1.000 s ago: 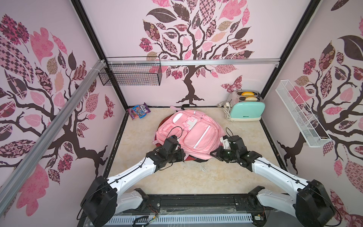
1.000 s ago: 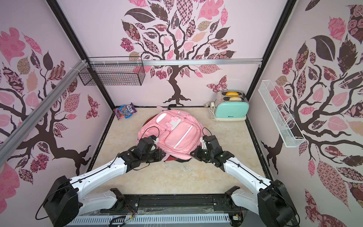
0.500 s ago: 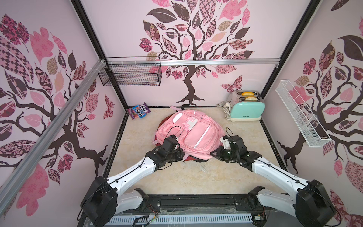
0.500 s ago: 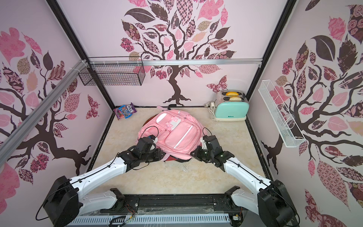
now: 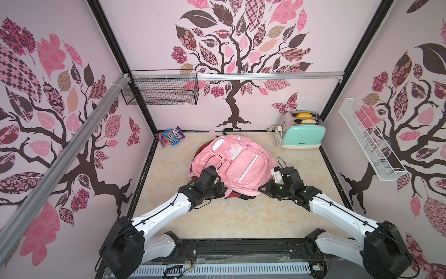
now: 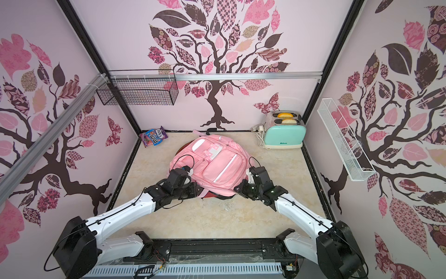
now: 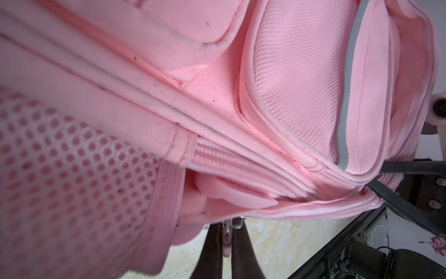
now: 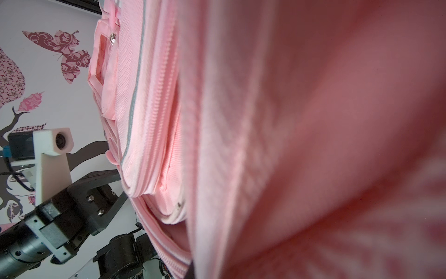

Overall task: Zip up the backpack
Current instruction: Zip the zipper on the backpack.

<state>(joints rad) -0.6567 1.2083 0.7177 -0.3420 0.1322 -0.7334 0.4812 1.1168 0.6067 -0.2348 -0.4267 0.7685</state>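
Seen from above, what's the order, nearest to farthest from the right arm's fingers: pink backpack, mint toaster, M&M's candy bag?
1. Pink backpack, touching the right fingers.
2. Mint toaster, back right corner.
3. M&M's candy bag, back left corner.

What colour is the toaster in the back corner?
The toaster is mint green with a chrome top; clearest in a top view.

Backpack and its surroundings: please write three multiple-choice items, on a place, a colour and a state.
1. The M&M's bag lies: A in the table's back left corner; B on the backpack; C beside the toaster.
2. The toaster is: A pink; B mint green; C black.
3. The left gripper is: A wide open; B shut on the backpack's zipper pull; C half open.
A: it leans by that corner. B: mint body. B: its fingers pinch the pull.
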